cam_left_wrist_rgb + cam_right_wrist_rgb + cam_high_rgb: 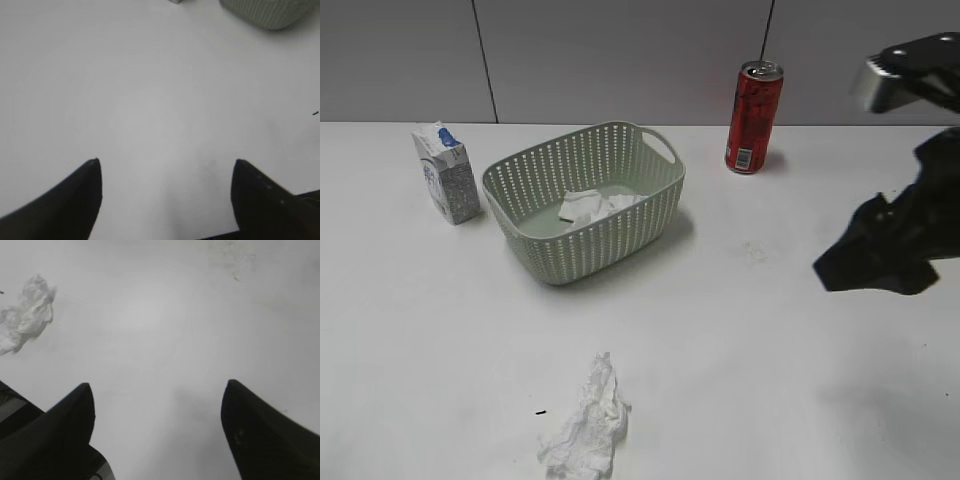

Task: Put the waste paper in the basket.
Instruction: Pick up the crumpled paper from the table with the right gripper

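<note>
The sage-green basket (582, 200) stands at the back middle of the table, with white crumpled paper (592, 206) lying inside it. One long ragged paper wad (588, 425) lies on the table near the front edge; it also shows in the right wrist view (27, 315) at the far left. My right gripper (157, 390) is open and empty, held above bare table at the right (865, 265). My left gripper (165, 162) is open and empty over bare table; it is out of the exterior view. A corner of the basket (265, 12) shows at the top of the left wrist view.
A red drink can (753, 117) stands at the back right of the basket. A small white-and-blue speckled carton (446, 172) stands left of the basket. A grey wall runs behind the white table (770, 350).
</note>
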Motion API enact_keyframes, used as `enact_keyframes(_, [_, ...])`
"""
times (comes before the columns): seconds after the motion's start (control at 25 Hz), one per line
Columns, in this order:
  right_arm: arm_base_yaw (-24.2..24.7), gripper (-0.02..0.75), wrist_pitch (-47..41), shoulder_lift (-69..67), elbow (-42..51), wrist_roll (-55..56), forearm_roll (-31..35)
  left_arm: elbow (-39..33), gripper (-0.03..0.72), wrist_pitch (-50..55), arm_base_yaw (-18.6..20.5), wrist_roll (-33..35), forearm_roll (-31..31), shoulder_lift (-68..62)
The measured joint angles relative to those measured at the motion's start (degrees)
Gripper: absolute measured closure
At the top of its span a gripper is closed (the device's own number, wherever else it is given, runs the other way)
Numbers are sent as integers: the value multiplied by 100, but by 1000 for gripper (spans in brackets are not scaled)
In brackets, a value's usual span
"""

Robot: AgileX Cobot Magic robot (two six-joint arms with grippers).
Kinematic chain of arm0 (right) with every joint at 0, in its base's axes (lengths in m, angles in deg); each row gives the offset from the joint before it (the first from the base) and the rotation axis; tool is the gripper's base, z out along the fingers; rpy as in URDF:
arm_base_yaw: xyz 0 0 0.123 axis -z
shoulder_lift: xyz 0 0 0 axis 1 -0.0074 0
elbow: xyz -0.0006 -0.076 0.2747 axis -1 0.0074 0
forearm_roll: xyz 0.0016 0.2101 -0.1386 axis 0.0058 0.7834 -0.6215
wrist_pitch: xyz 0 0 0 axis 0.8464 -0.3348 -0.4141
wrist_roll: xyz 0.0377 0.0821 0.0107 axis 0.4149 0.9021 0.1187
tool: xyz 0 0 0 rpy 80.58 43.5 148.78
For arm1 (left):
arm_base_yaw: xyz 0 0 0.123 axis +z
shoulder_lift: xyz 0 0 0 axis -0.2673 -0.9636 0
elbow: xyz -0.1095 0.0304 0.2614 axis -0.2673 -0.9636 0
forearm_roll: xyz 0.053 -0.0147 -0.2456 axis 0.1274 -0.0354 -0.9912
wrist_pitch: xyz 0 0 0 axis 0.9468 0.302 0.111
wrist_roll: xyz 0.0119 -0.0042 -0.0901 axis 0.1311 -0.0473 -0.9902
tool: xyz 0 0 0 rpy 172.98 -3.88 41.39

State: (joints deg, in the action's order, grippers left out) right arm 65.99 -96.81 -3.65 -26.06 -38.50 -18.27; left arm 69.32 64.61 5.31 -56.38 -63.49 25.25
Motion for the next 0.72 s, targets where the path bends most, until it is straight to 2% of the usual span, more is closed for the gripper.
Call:
enact_keyframes(0.28, [-1289, 145, 110, -1205, -802, 50, -1, -792, 97, 58, 0, -121, 0, 1634])
enact_keyframes(0.48, [-2233, 145, 443, -2101, -1202, 290, 13, -1048, 97, -191, 0, -290, 19, 2786])
enact_keyframes(0.72, [-2946, 145, 531, -3253, -1700, 1176, -286, -1113, 98, -323, 0, -340, 51, 3374])
